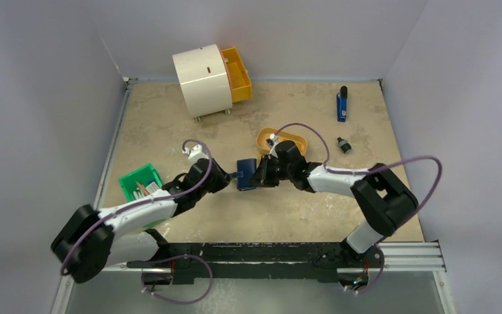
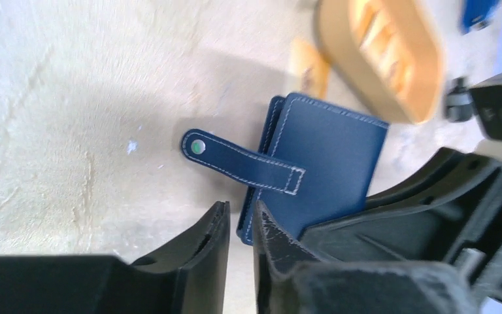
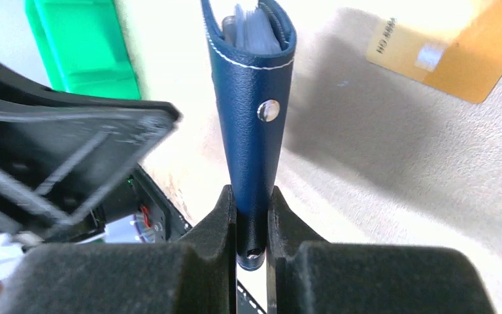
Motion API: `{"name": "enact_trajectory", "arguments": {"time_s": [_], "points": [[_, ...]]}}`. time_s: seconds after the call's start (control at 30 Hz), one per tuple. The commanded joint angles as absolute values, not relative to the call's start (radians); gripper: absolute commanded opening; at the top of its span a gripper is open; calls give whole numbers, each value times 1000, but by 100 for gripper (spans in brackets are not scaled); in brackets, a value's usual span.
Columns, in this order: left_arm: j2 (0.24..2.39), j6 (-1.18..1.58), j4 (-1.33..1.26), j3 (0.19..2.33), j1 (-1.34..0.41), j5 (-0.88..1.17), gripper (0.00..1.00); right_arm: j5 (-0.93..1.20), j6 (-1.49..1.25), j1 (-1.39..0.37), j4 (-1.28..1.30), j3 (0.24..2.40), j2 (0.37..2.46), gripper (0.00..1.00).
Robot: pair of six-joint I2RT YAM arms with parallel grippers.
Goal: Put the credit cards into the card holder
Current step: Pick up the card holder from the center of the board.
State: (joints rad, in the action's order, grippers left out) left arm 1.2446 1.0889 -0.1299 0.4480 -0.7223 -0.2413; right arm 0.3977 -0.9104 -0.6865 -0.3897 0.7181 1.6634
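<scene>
The right pincer [image 3: 251,216] is clamped tight on one edge of the card holder [image 3: 251,98] and holds it edgewise, with its snap tab [image 2: 242,160] sticking out unfastened. The left pincer [image 2: 240,261], fingers parted by only a slit and gripping nothing that shows, sits right at the holder's near corner. Just beyond the holder one of the credit cards [image 3: 457,49] lies flat on the table [image 3: 379,163], and what look like more rest in the orange tray [image 2: 382,55] past it. I judge the loading barely begun: the holder is not spread open and no tan card shows in its pockets.
</scene>
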Motion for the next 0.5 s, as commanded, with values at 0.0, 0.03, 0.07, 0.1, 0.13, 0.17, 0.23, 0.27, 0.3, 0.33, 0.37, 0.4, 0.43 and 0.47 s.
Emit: {"name": "enact_trajectory", "arguments": {"time_s": [0.0,0.03,0.07,0.1,0.13,0.17,0.23,0.27,0.3,0.33,0.37,0.4,0.43,0.47], "points": [[1006,1013,185,650,-728,-369,23,283,-664,-693,-97,857,1483,0],[965,998,242,693,-728,-396,25,242,-622,-696,-28,894,1438,0],[931,974,307,732,-727,-425,29,205,-572,-702,65,933,1407,0],[896,955,343,787,-728,-454,32,155,-527,-712,136,975,1383,0],[867,932,374,827,-728,-476,36,100,-472,-725,203,1025,1361,0],[841,909,392,865,-728,-497,43,38,-414,-741,265,1074,1344,0],[800,868,406,938,-728,-527,53,-112,-297,-787,363,1178,1318,0],[785,849,403,974,-728,-531,57,-200,-237,-821,400,1222,1307,0],[776,830,389,1006,-727,-521,60,-293,-174,-841,417,1262,1296,0],[770,803,369,1036,-728,-500,61,-385,-104,-871,420,1292,1284,0],[770,786,355,1069,-728,-479,62,-478,-33,-917,408,1316,1273,0],[772,775,345,1101,-728,-460,62,-562,60,-951,380,1329,1258,0],[777,769,340,1132,-727,-438,63,-648,151,-981,323,1328,1244,0],[788,764,341,1162,-728,-415,63,-716,291,-1011,248,1315,1229,0]]}}
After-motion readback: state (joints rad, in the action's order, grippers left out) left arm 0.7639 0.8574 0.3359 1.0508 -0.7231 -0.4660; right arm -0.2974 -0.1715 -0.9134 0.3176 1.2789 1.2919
